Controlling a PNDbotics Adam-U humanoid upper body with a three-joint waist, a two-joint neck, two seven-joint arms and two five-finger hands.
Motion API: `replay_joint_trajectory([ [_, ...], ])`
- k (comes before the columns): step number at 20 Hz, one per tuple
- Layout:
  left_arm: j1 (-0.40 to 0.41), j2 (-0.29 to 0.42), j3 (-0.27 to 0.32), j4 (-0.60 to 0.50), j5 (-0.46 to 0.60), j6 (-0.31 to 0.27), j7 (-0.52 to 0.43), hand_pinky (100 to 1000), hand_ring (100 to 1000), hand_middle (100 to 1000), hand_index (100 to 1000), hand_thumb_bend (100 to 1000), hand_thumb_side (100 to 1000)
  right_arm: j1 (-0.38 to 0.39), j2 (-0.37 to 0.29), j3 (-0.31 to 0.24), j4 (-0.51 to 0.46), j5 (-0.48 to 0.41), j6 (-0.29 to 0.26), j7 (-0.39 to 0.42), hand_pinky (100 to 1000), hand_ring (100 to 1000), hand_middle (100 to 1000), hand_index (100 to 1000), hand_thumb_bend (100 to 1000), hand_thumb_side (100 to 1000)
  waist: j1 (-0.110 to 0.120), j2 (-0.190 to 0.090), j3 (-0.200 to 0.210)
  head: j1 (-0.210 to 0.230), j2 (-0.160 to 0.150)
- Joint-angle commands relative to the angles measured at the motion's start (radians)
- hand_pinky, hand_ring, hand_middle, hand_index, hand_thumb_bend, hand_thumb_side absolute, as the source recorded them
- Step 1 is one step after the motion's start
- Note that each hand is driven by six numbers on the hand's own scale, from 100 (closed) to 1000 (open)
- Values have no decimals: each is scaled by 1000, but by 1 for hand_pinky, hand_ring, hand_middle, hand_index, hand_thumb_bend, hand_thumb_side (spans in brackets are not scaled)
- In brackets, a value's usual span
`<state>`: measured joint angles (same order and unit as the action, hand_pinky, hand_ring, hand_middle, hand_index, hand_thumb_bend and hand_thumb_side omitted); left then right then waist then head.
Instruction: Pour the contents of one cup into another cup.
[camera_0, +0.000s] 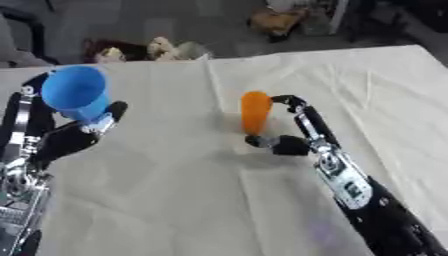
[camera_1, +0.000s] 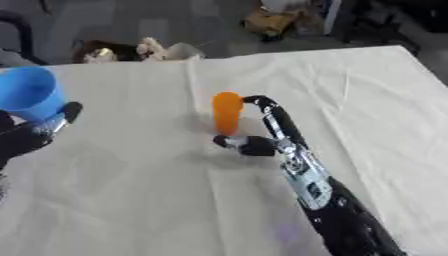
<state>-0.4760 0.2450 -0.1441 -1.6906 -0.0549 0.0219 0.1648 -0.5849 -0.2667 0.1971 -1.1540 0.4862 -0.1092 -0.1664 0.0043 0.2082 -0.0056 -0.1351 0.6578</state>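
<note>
I have the blue cup (camera_0: 77, 92) up off the counter (camera_0: 175, 190) in the upper left of the frame, its mouth tipped toward the camera, with my left robot hand (camera_0: 74, 135) curled round its lower part. The orange cup (camera_0: 255, 112) stands upright on the cloth near the centre of the frame. My right robot hand (camera_0: 293, 127) is at that cup: one finger arches up past its right side to about rim level and the thumb sits low at its base, touching or nearly so. The fingers look curled about it, but I can't make out whether they are actually pinching it.

As I read it, I'm in the grasp-and-lift step: one cup raised, the other not yet off the counter, and the two well apart.

Next I'd need to settle the right hand's hold on the orange cup, then bring the two cups together toward the middle of the frame and tip one mouth over the other. I can't see what either cup holds.
</note>
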Motion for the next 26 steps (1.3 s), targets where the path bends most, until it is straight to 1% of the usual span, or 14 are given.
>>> replay_joint_trajectory([
  [1,-10,3,-1,-23,0,-2,-4,628,483,161,361,191,100,-27,-4,-13,24,30,-2,-22,900,937,837,862,772,496,1,-19,2,-6,-9],
  [9,-14,-2,-4,-22,0,-2,-5,628,484,160,361,194,100,-71,18,-22,87,50,-7,-41,901,931,828,857,780,493,6,-12,18,-14,-15],
  [20,-21,-7,-7,-24,-2,-3,-7,628,484,158,360,171,100,-116,45,-30,162,65,-12,-57,895,917,803,837,748,476,11,2,35,-20,-23],
  [24,-26,-8,-8,-25,-2,-3,-9,628,484,157,360,166,100,-129,56,-35,190,59,-12,-74,886,899,758,791,719,453,15,6,45,-24,-30],
  [26,-28,-9,-9,-25,-2,-3,-10,629,483,157,359,164,100,-136,61,-38,202,56,-11,-86,880,885,718,749,690,448,16,9,49,-26,-33],
])
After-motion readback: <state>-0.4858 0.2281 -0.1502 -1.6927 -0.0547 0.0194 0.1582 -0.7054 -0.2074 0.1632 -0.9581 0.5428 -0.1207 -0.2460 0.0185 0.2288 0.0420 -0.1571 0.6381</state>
